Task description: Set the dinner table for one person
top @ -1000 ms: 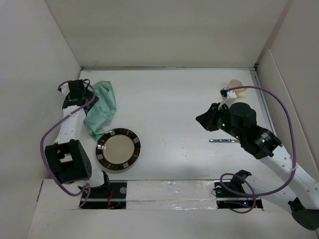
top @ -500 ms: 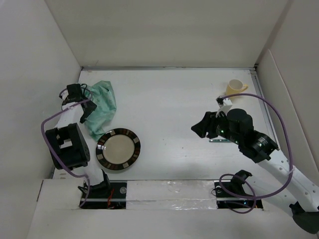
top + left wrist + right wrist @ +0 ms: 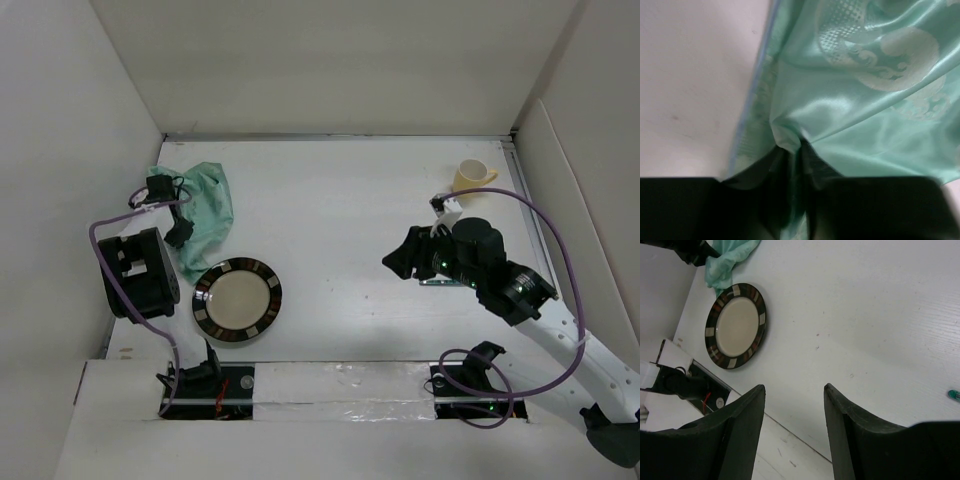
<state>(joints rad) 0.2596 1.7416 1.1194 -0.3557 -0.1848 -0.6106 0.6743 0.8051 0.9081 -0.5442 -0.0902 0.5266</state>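
A sea-green patterned cloth (image 3: 207, 205) lies crumpled at the left of the white dinner table (image 3: 340, 200). My left gripper (image 3: 178, 232) is at the cloth's left edge, shut on a fold of it; in the left wrist view the cloth (image 3: 865, 75) bunches up between the dark jaws of that gripper (image 3: 792, 150). A plate (image 3: 237, 300) with a dark striped rim and cream centre sits just below the cloth. My right gripper (image 3: 398, 262) hovers open over bare table right of centre, holding nothing (image 3: 794, 386). The plate (image 3: 736, 325) shows far off in its view.
A pale yellow cup (image 3: 470, 175) stands at the back right. A thin utensil with a teal end (image 3: 437, 283) lies partly under the right arm; its tip (image 3: 953, 394) shows at the right wrist view's edge. White walls enclose the table.
The left gripper has moved down along the cloth's left edge and shut on a fold of it. The right gripper has opened wider and come down slightly.
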